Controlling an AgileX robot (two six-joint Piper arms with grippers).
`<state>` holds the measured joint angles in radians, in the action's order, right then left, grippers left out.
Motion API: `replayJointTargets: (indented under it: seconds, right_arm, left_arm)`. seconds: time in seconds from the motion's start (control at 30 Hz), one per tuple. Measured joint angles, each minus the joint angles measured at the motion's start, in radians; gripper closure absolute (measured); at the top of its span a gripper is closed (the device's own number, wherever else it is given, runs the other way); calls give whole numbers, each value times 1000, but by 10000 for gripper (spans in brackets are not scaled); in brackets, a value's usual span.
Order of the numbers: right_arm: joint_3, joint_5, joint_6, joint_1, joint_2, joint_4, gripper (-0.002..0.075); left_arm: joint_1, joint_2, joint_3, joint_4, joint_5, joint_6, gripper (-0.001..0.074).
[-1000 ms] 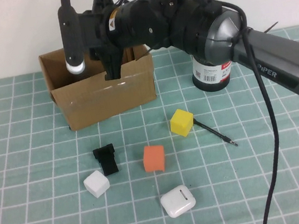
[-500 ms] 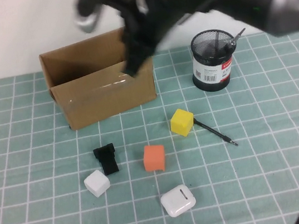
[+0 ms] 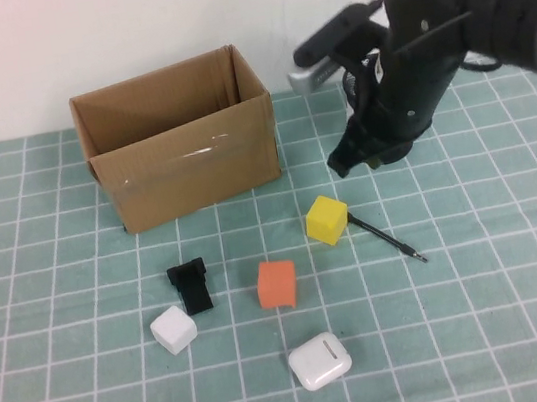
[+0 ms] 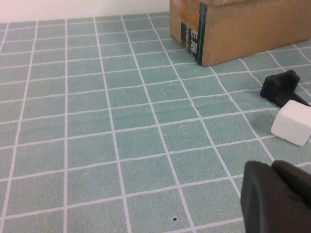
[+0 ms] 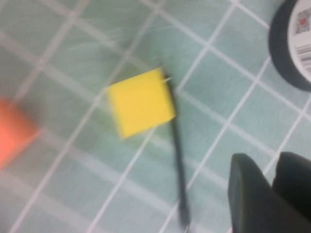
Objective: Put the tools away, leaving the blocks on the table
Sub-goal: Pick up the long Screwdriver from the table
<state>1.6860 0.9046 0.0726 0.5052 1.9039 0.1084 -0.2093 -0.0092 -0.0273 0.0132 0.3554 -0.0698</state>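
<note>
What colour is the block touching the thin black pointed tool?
Yellow block, beside the pointed tool; clearest in the high view.

You can count three blocks: one yellow block (image 3: 327, 219), one orange block (image 3: 277, 284), one white block (image 3: 174, 329). There is one thin black tool (image 3: 387, 237), one cardboard box (image 3: 178, 139), one black clip (image 3: 191, 284), one white case (image 3: 320, 360).

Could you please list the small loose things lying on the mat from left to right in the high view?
White block → black clip → orange block → white case → yellow block → thin black tool.
</note>
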Motion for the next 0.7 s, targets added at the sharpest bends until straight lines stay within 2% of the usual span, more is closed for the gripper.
replayJointTargets:
  seconds: [0.37,0.7]
  right_arm:
    - [0,-222,63,-4,120,-2,645]
    - [0,-225,78,8,125,-6,645]
  left_arm:
    - [0,0,0,0,0,0,739]
    - [0,0,0,0,0,0,739]
